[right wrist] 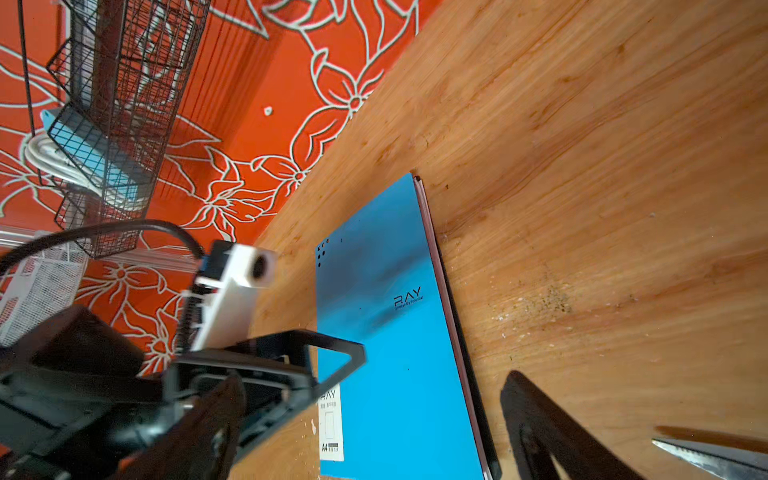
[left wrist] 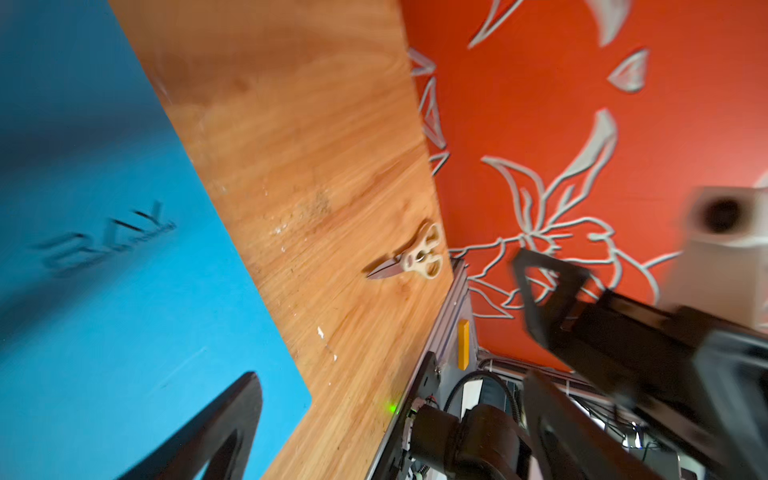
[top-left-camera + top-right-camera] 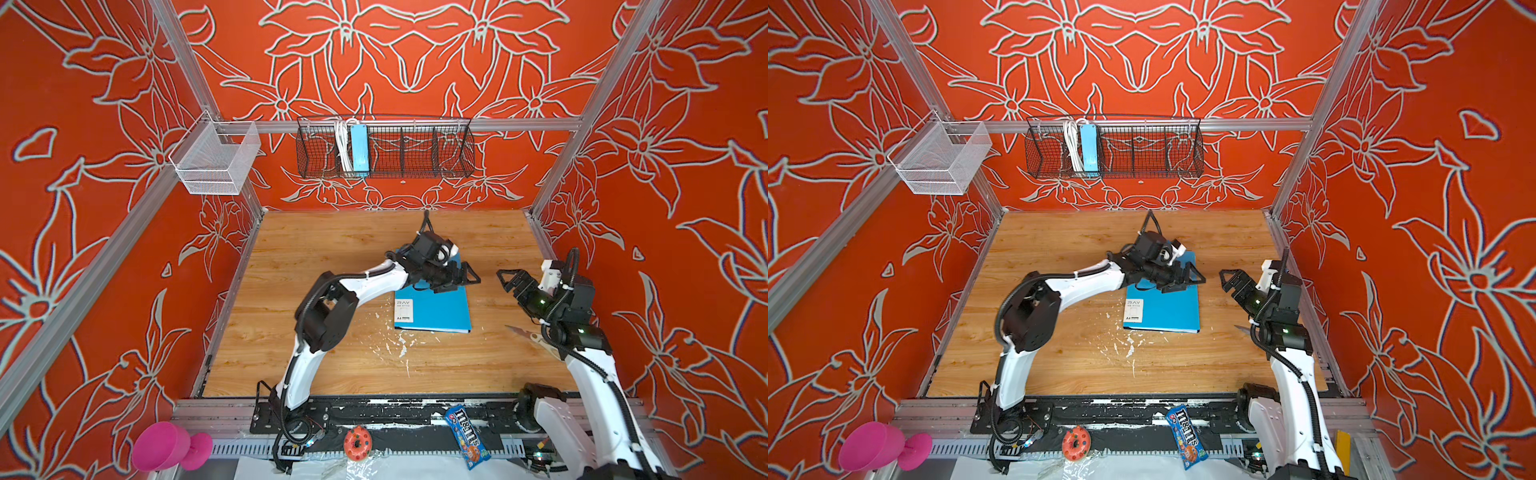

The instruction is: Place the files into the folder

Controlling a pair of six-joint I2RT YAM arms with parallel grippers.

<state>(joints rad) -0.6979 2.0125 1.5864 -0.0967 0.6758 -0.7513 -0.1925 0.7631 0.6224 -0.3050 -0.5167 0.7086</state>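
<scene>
Far left, hung on the side rail: white mesh basket [image 3: 214, 160]. Below, off the front edge: pink goblet [image 3: 170, 446] on its side. Back wall, hung from the rail: black wire basket [image 3: 415, 151], split by dividers. Toward its left end, standing upright and touching: coiled white cable [image 3: 343, 145] and light-blue power strip [image 3: 359, 149]. On the black front rail: orange doughnut toy [image 3: 357, 442]. Mid worktop [image 3: 316, 257]: left claw [image 3: 463, 279], jaws spread wide, gripping nothing, hovering over the far part of the folder [image 3: 436, 309]. Folder closed, lying flat, blue cover up, white label [image 3: 404, 311] at the near left corner, small dots [image 1: 322, 251] at a far corner. Along its long edge, from the right wrist: thin pale strip beside a black one between the covers. Files not told apart as sheets, so cannot say whether inside. On the front rail, further right: M&M's packet [image 3: 467, 436]. Right of the folder, apart from it: right claw [image 3: 512, 282], jaws likewise wide, empty, pointed toward the left claw. Partly under the right arm, on the worktop: scissors [image 3: 524, 334], beige handles, blades toward the folder.
</scene>
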